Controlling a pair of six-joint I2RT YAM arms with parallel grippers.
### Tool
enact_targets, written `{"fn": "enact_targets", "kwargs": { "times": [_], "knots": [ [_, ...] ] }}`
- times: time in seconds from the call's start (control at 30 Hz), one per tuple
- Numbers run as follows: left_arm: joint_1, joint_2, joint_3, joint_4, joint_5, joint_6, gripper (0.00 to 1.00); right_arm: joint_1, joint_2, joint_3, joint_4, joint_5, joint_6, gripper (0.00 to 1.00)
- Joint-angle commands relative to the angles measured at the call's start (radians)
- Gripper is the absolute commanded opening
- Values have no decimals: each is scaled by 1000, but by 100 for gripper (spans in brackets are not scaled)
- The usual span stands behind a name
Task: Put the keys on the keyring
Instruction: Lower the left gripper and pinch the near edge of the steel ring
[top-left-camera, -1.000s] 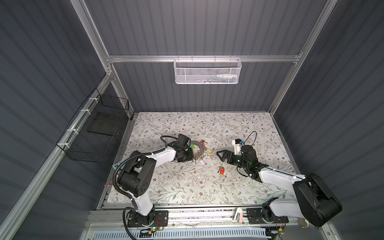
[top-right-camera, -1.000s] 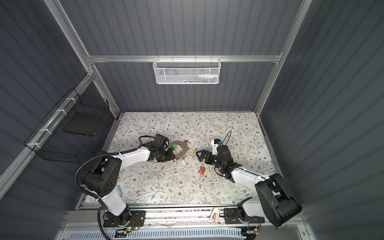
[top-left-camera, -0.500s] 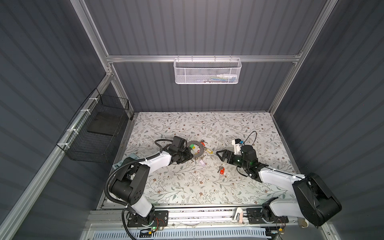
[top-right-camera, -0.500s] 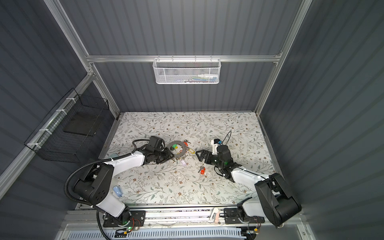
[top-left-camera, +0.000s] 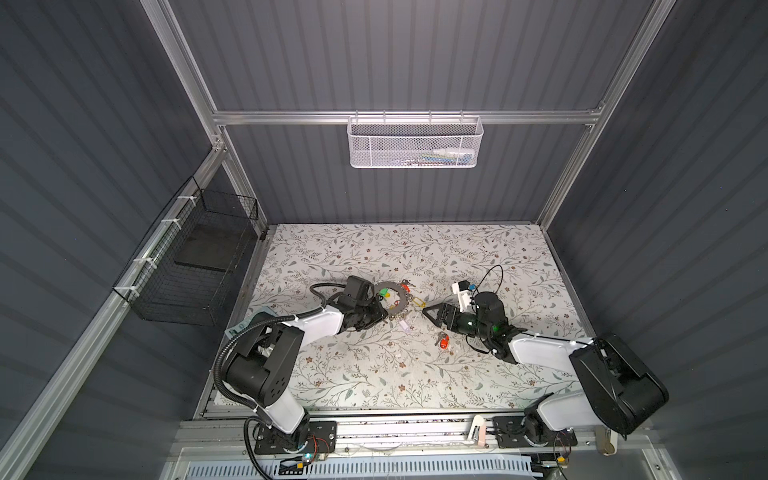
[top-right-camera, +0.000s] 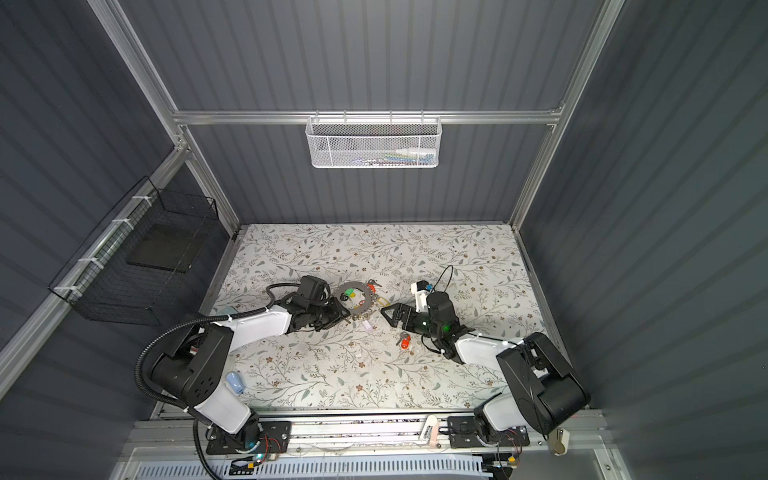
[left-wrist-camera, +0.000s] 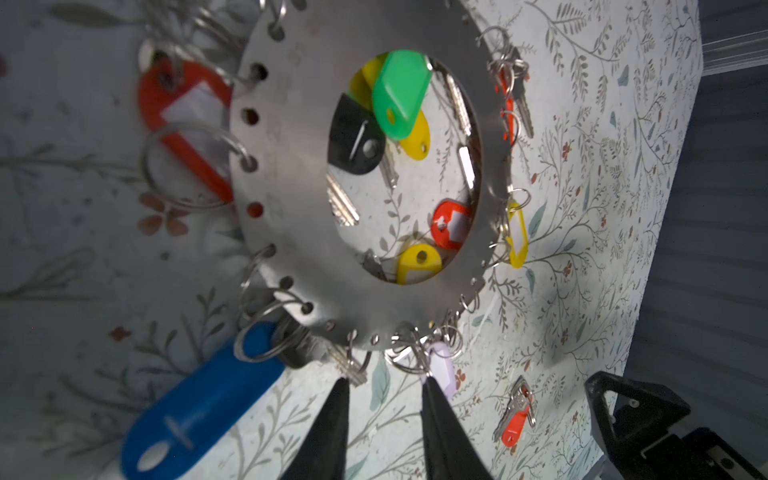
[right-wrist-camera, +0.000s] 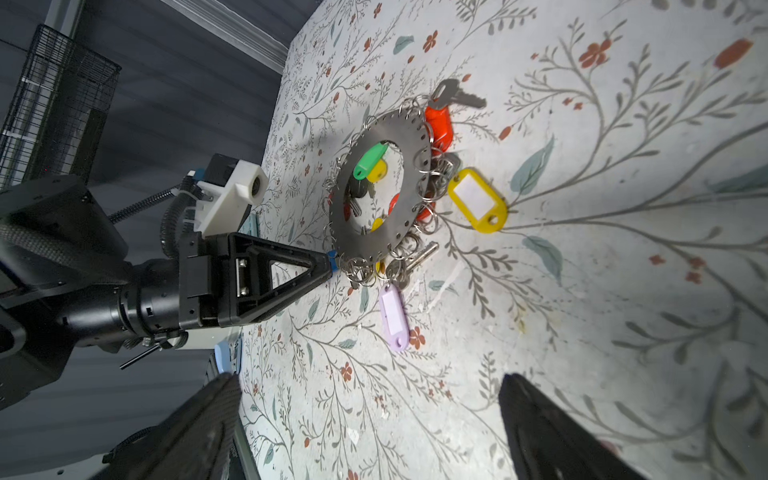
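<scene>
The keys (top-left-camera: 442, 341) (top-right-camera: 404, 341), dark metal with an orange-red tag, lie flat on the floral mat; the left wrist view shows the keys (left-wrist-camera: 513, 419) too. The keyring (top-left-camera: 400, 306) (top-right-camera: 364, 306) lies to their upper left, its rim hung with wire rings and coloured tags. My left gripper (top-left-camera: 383, 318) (left-wrist-camera: 385, 381) is open by a narrow gap with only mat between its tips, right at the near rim of the keyring (left-wrist-camera: 291, 166). My right gripper (top-left-camera: 437, 322) (right-wrist-camera: 368, 378) stands wide open and empty, just above the keys, facing the keyring (right-wrist-camera: 399, 133). The right wrist view does not show the keys.
A blue tag (left-wrist-camera: 199, 407), a lilac tag (right-wrist-camera: 394, 316) and a yellow tag (right-wrist-camera: 478, 201) splay out from the keyring's rim. A white mesh basket (top-left-camera: 415, 143) hangs on the back wall. A black wire basket (top-left-camera: 195, 257) hangs on the left wall.
My left arm has drawn back a little to the left and its elbow has dropped toward the front. The right arm has moved a little to the left; the keys and the keyring have stayed put.
</scene>
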Motion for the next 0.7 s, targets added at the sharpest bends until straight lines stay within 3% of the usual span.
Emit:
{"fn": "enact_targets", "kwargs": {
  "times": [0.0, 0.67],
  "knots": [
    [3, -8, -16, -6, -17, -16, 33, 3, 6, 17, 45, -31, 18, 99],
    [-5, 47, -33, 74, 24, -39, 30, 3, 9, 21, 41, -31, 15, 99]
  ]
}}
